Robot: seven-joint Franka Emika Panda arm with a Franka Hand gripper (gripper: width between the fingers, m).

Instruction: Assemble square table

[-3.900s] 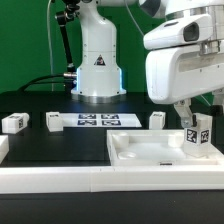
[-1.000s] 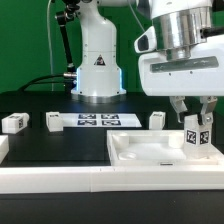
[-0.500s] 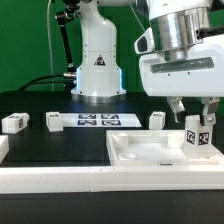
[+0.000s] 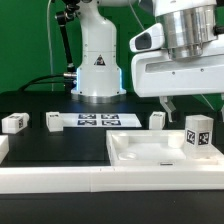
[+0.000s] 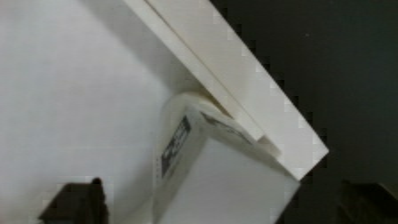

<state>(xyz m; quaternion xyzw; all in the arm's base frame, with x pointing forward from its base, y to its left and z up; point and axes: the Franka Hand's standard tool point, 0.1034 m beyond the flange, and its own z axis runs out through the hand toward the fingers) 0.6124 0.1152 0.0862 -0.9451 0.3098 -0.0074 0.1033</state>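
Observation:
The square table top (image 4: 140, 152) is a white slab with a raised rim, lying at the exterior view's right front. One white tagged leg (image 4: 200, 135) stands upright in its right corner. My gripper (image 4: 195, 103) hangs just above that leg, open and empty, with one finger (image 4: 168, 103) clear to the side. In the wrist view the leg (image 5: 199, 150) shows from above by the slab's rim (image 5: 231, 80), between my spread fingers (image 5: 75, 202). Three more legs lie on the black table: two at the left (image 4: 13, 123) (image 4: 52, 121) and one behind the slab (image 4: 157, 119).
The marker board (image 4: 97, 120) lies flat at the back middle, before the robot's base (image 4: 98, 70). A long white border rail (image 4: 90, 182) runs along the front edge. A white block end (image 4: 3, 148) shows at the far left.
The gripper was open over the upright leg at the slab's right corner. It has turned, still open; the leg stays standing there.

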